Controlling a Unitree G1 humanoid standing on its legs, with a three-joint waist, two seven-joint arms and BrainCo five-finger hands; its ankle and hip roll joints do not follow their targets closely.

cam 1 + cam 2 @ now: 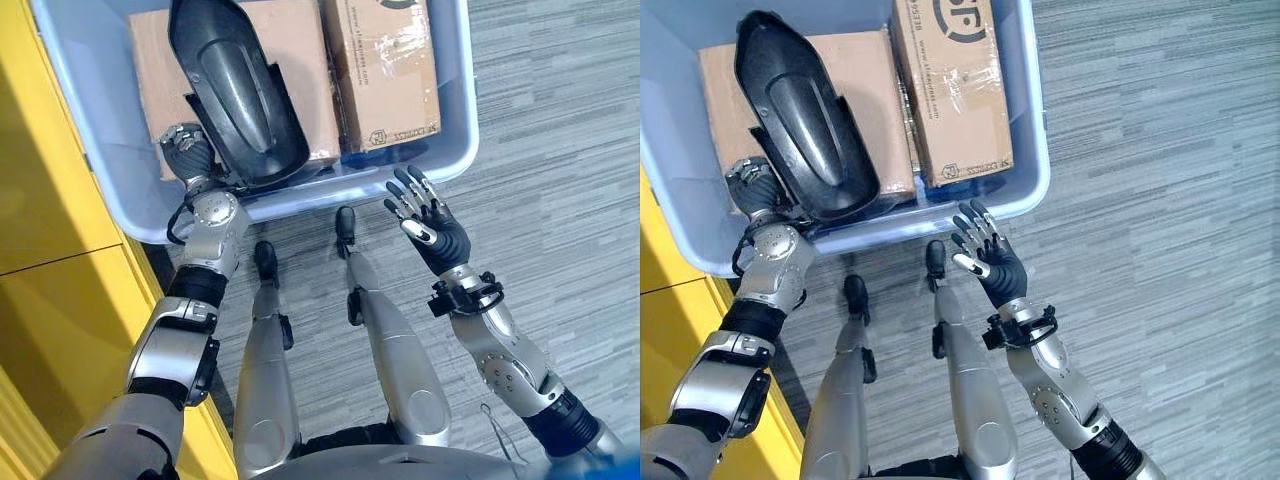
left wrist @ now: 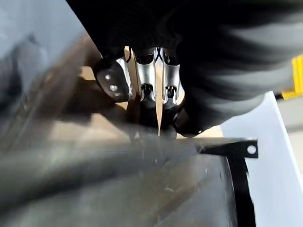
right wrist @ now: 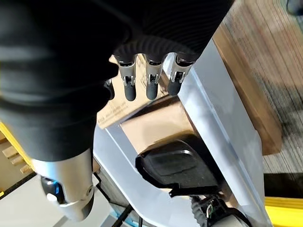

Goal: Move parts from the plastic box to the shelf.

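The plastic box [image 1: 455, 150], pale blue and sitting on the grey floor [image 1: 560, 130], is holding two cardboard boxes, a wide one [image 1: 150, 70] on the robot's left and a taped one [image 1: 385, 65] on its right; a yellow shelf unit [image 1: 40, 200] is standing just beside the box on the robot's left; the big black moulded part [image 1: 235, 85] is lying inside the box, leaning over the wide carton with its lower end near the front wall; the left hand [image 1: 188, 150] is reaching in at that lower end, touching or close against the part, its fingers curled beside the shell, but whether it is grasping cannot be told; the right hand [image 1: 428, 218] is hovering outside the front rim, fingers straight and spread, holding nothing; from this, whether the step in hand is lifting the part out or setting it down cannot be told either, though lifting it out well probably means bringing the right hand in to steady the far side, since the shell is long and likely to swing or catch on the rim if raised by one end; the shelf's levels are cut off at the edge, the part's underside is hidden, and the left wrist view is giving little beyond dark plastic, a thin black bracket [image 2: 239, 161] and carton.
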